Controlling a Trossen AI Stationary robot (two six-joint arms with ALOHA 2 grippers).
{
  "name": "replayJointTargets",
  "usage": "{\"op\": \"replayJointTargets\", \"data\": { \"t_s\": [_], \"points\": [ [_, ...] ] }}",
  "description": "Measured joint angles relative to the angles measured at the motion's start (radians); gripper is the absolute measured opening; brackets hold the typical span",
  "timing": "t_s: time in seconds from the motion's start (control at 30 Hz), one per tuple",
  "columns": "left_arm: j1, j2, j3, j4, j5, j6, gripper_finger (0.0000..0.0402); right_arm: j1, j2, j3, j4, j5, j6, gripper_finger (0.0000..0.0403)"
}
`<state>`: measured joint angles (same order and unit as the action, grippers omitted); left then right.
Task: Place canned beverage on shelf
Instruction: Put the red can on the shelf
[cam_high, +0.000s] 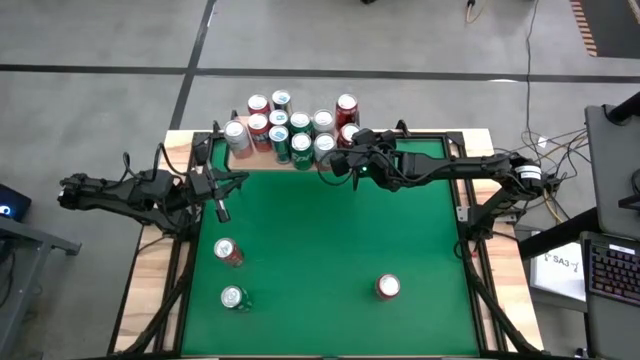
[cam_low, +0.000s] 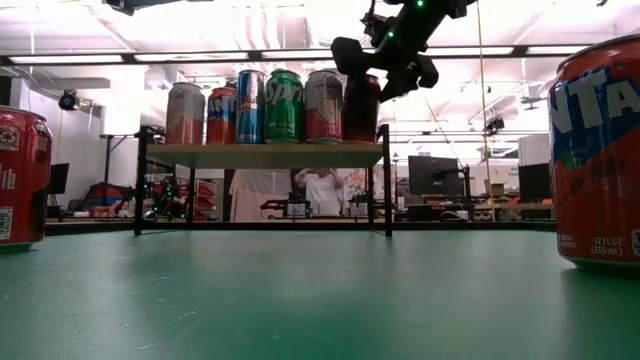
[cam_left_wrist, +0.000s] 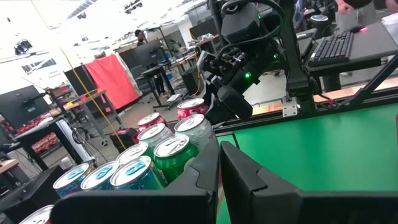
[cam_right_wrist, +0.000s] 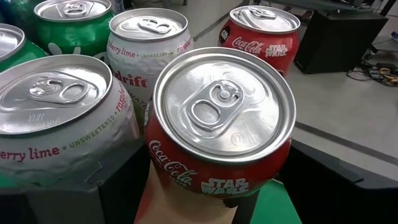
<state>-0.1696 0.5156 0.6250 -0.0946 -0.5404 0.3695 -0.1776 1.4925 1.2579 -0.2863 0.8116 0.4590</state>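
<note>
Upright Coca-Cola can (cam_right_wrist: 222, 121), on shelf (cam_right_wrist: 186, 208), right end effector (cam_high: 347, 148) astride.

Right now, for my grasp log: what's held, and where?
Left gripper: nothing. Right gripper flanks the Coca-Cola can, at its sides; grip cannot be told.

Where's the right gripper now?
In the high view the right gripper hovers at the shelf's right end, beside a red Coca-Cola can.

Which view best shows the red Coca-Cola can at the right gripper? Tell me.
The right wrist view: the red Coca-Cola can fills it, silver lid and label plain, between the right gripper's dark fingers. The high view shows only its top among the cans; the low view, a dark side.
</note>
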Motion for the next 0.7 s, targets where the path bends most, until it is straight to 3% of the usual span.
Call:
{"op": "replayJointTargets", "data": {
  "t_s": [0.7],
  "points": [
    [0.0, 0.0, 0.0, -0.004, 0.0, 0.0, 0.0, 0.0, 0.0, 0.0, -0.015, -0.05, 0.019, 0.0313]
  ]
}}
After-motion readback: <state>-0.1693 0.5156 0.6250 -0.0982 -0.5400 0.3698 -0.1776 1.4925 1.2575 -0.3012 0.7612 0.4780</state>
